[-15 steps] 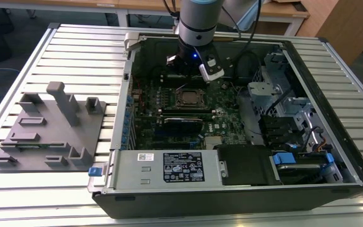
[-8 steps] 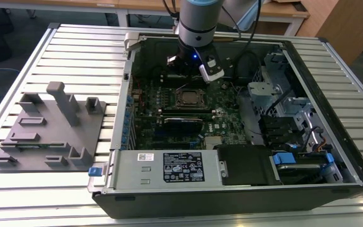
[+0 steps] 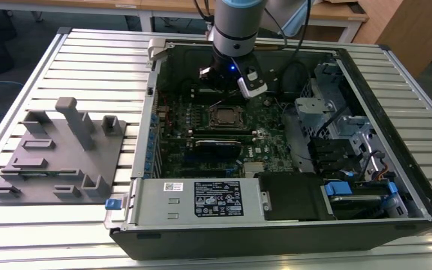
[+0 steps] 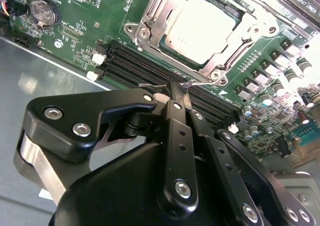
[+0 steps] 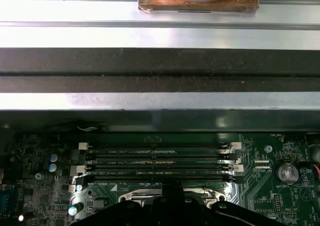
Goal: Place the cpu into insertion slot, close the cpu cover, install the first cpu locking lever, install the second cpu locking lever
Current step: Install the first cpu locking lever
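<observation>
The cpu (image 4: 202,28) lies flat in the insertion slot (image 3: 226,116), its silver top showing through the cut-out of the cpu cover (image 4: 150,21), which is down over it. A thin wire locking lever (image 4: 150,85) runs along the socket's edge next to the memory slots. My gripper (image 4: 178,92) has its black fingers together, and its tip touches that lever where the hooked end sticks out. In the exterior view the gripper (image 3: 227,90) hangs inside the open computer case just behind the socket. In the first wrist view its dark tip (image 5: 174,186) sits at the socket rim.
Long black memory slots (image 5: 157,161) lie between the socket and the case wall (image 5: 160,66). A coin battery (image 4: 44,11) sits nearby. The grey labelled box (image 3: 197,198) fills the left part of the case's front in the exterior view. A drive cage (image 3: 328,107) is on the exterior view's right and a grey fixture (image 3: 58,152) on its left.
</observation>
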Robot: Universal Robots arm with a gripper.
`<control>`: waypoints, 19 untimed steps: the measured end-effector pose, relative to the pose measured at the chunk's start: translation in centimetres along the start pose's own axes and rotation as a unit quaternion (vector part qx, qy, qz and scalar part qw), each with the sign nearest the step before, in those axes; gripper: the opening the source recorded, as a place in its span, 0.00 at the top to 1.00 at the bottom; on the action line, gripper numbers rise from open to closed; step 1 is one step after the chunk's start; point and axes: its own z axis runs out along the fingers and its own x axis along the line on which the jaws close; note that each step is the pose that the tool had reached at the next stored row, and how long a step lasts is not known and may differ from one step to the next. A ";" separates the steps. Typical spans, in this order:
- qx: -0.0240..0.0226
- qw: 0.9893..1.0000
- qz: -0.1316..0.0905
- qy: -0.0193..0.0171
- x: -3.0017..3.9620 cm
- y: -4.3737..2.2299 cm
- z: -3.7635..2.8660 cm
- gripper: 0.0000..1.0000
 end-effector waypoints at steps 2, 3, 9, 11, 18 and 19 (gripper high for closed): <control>0.000 1.000 0.000 0.000 -0.04 0.04 0.06 0.90; 0.000 1.000 0.001 0.000 -0.08 0.05 0.09 0.90; 0.001 1.000 0.009 -0.002 -0.52 0.09 0.33 0.90; 0.001 1.000 0.013 -0.003 -0.64 0.11 0.43 0.90; 0.001 0.999 0.033 -0.008 -0.69 0.24 0.84 0.90; 0.001 0.999 0.035 -0.009 -0.68 0.28 0.91 0.90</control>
